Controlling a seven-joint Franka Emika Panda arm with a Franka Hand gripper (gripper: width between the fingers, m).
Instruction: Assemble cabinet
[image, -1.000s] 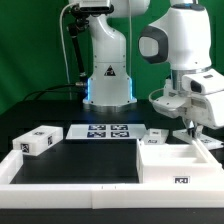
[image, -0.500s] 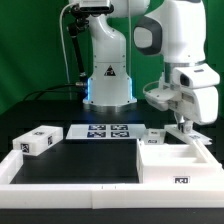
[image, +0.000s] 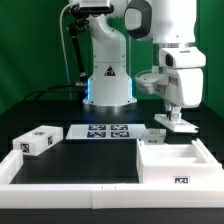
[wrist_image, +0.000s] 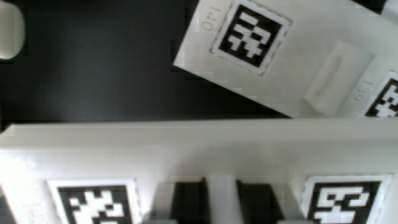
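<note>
The large white cabinet body with open compartments stands at the exterior view's right front. My gripper hangs just behind and above it, shut on a flat white tagged panel that it holds off the table. In the wrist view the panel fills the lower part, with a tag on each side of my gripper. A small white tagged block lies on the table close below and beside the gripper. It also shows in the wrist view. Another white block lies at the far left.
The marker board lies flat at the back middle of the black table. A low white rim runs along the front and left of the work area. The robot's base stands behind the board.
My gripper has risen and moved toward the exterior view's left, carrying the white panel up from behind the cabinet body. The blocks and the body have not moved.
</note>
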